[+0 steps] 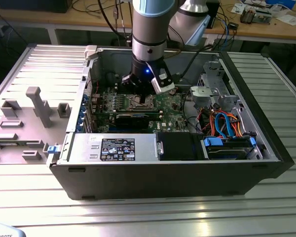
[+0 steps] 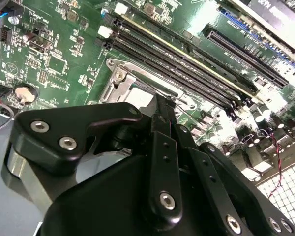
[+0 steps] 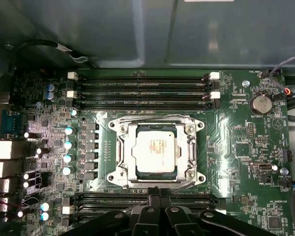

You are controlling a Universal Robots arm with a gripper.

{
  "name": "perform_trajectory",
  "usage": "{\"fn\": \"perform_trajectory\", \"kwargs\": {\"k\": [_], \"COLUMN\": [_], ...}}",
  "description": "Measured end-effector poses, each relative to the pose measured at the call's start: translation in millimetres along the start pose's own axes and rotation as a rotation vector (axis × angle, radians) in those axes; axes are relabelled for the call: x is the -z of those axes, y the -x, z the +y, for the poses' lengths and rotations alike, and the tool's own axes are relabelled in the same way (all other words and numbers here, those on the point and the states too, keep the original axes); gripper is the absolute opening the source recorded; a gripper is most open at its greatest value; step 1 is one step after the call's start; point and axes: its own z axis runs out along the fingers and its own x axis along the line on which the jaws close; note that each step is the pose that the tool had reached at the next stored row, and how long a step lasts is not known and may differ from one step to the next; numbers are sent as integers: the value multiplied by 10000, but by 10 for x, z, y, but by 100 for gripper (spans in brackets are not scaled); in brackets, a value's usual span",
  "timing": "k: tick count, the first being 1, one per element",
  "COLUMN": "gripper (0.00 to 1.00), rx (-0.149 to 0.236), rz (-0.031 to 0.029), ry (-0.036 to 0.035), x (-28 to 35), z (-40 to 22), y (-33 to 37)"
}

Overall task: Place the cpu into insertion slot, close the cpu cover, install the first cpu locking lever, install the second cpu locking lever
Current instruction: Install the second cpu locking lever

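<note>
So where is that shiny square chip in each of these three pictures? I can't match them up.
Exterior view: the cpu sits on the green board inside the open case, just below the arm's black head.
First wrist view: the cpu lies mid-picture, framed by the cpu cover.
Second wrist view: a pale patch of it peeks past the black linkage.
Shared landmark: the long black memory slots beside it.

Bright overhead light, glare on the table (image 1: 34, 207), sharp focus.
</note>
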Motion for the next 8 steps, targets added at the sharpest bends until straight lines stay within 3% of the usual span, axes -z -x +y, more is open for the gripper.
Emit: {"fn": "perform_trajectory", "kwargs": {"k": [1, 5, 8], "gripper": [11, 11, 11], "rx": [2, 2, 5], "rz": [18, 19, 18], "ry": [432, 454, 582], "x": [5, 7, 15], "z": [-61, -83, -146], "y": [0, -1, -1]}}
